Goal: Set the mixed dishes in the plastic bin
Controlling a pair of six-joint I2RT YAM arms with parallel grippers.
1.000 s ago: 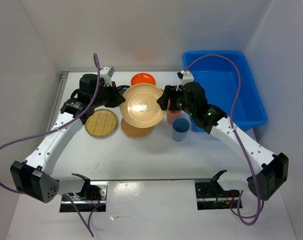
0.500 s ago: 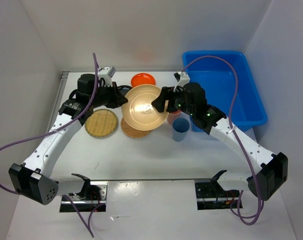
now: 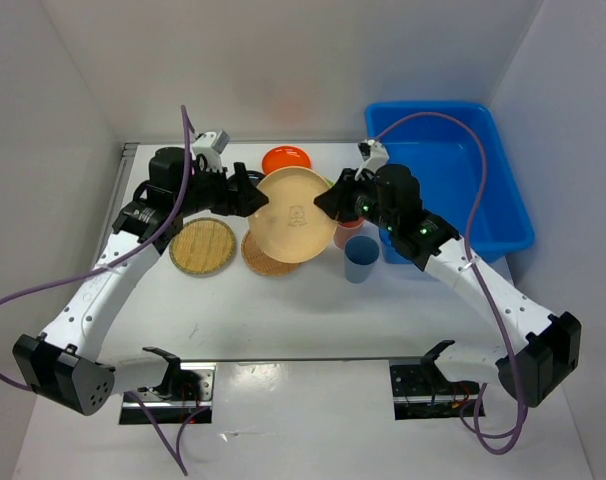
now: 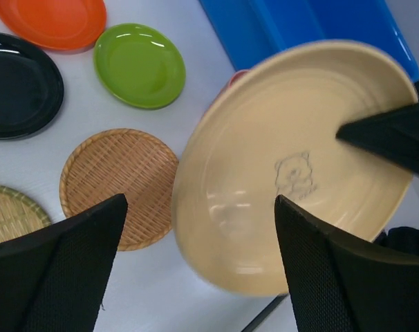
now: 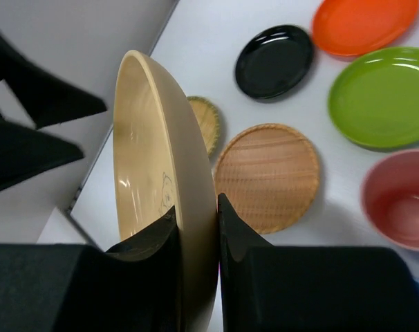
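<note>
The right jaws are closed on the rim of the tan plate [image 3: 295, 215], one finger on each face. They hold it tilted in the air just left of the bin [image 3: 438, 175], above the worktop [image 3: 283, 310]. The left jaws stand wide apart on the side of the plate away from the bin and seem not to touch it.

The grip worries me. It is a thin pinch at one edge of a broad plate, so the plate could swivel or slide out once the arm swings towards the bin. The pink cup [image 3: 345, 232] and blue cup [image 3: 361, 258] stand hard by the bin's left wall, under the likely path, and a low carry or a dropped plate would knock them over. The plate also has to clear that raised wall. If the left jaws hang close, the swinging rim may catch them.
</note>
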